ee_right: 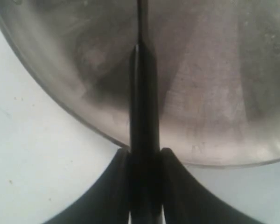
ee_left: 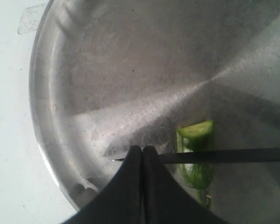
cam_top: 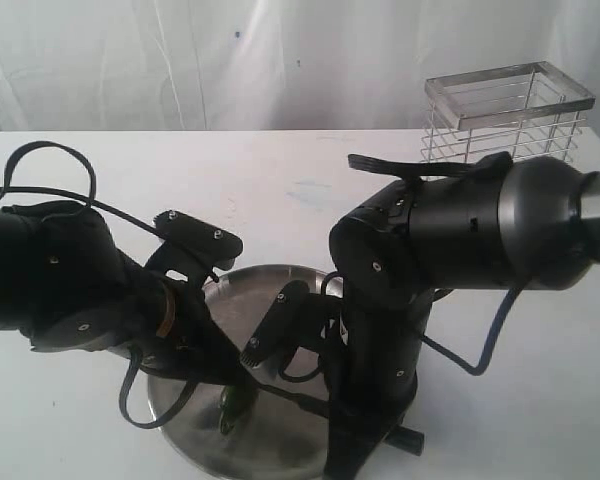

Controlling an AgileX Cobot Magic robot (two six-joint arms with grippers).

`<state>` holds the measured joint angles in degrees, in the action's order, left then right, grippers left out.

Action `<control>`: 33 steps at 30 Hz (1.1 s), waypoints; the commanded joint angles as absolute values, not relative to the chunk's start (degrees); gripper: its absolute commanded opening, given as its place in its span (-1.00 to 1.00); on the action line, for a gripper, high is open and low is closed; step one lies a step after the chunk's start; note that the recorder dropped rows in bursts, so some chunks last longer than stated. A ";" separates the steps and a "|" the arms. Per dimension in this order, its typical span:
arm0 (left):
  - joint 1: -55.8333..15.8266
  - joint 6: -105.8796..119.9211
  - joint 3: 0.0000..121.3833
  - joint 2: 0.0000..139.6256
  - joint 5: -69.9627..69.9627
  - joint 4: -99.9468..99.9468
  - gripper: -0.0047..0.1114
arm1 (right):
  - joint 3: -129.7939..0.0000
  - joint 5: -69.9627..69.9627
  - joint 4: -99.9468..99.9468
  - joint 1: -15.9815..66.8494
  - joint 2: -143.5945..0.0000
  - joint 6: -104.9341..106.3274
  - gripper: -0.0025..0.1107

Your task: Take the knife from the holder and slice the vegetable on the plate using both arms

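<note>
On the plate (ee_left: 60, 116), the knife (ee_left: 224, 155) blade crosses the green vegetable (ee_left: 195, 173). My right gripper (ee_right: 143, 161) clamps the knife's black handle. My left gripper (ee_left: 143, 156) is closed and empty, just beside the vegetable.

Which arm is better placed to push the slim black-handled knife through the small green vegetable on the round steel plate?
Right. The right gripper is clamped on the knife handle, and the blade lies across the vegetable. The left gripper is shut beside the vegetable, not gripping it.
</note>
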<state>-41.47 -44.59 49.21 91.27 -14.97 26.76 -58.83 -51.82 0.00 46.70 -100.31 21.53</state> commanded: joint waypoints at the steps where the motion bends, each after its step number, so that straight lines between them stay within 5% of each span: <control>1: -41.28 -44.61 49.37 90.53 -14.06 25.60 -0.92 | -58.90 -52.55 0.00 46.77 -100.41 21.73 -0.96; 10: -41.28 -44.61 49.37 99.31 -10.72 26.87 -0.92 | -58.90 -53.52 0.00 46.77 -100.41 21.73 -0.96; 33: -39.47 -41.15 49.70 93.93 -12.04 23.39 -0.92 | -58.90 -53.92 0.00 46.77 -100.41 20.64 -0.96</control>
